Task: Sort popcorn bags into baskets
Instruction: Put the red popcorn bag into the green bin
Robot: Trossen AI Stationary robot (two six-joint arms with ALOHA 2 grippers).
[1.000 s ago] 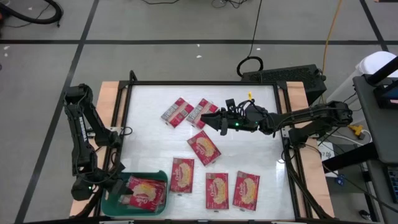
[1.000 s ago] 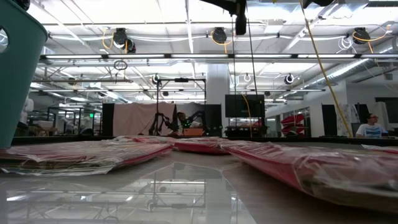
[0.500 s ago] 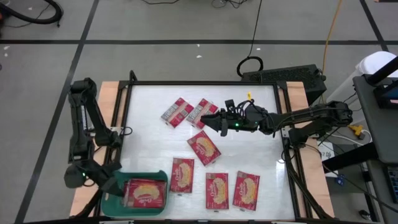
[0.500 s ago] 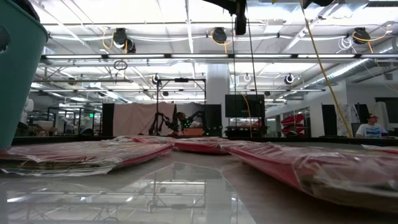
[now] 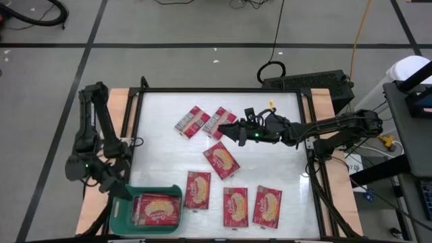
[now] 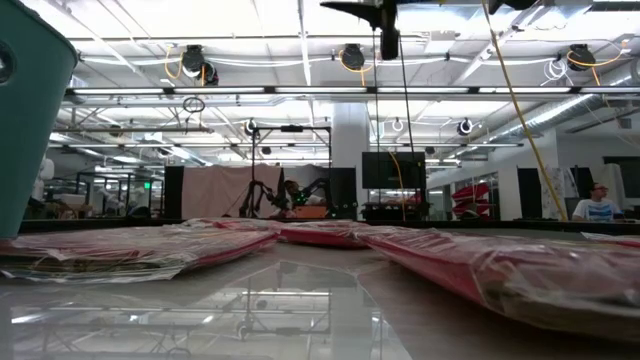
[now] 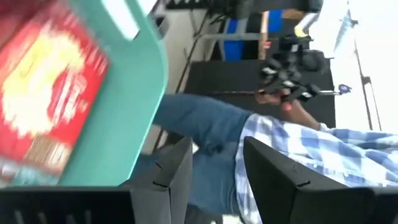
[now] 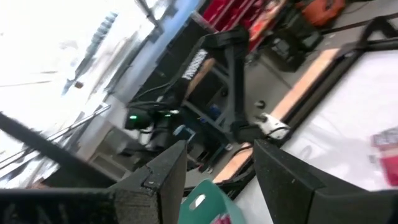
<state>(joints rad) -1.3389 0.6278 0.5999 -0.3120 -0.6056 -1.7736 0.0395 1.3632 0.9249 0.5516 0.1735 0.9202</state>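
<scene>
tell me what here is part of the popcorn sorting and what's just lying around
Part of the job: six popcorn bags loose on the table, the teal basket with bags inside, the left gripper beside it, the right gripper.

Lying about: black floor cable, person in a checked shirt.

Both of my arms are dark, close to black, built from slim tube links joined by thicker rounded joint housings. On my left arm point(image 5: 91, 145) I see a small green light glowing low on the housing near the wrist, and a thin black cable looping off beside it. My right arm point(image 5: 337, 128) carries a bundle of black wiring along the forearm, with a green light near the wrist and a small yellow piece above it, perhaps a connector. The fingers point(image 7: 171, 177) are flat, matte black, angular plates with chamfered edges; my right gripper's fingers point(image 8: 165, 174) look the same.
</scene>
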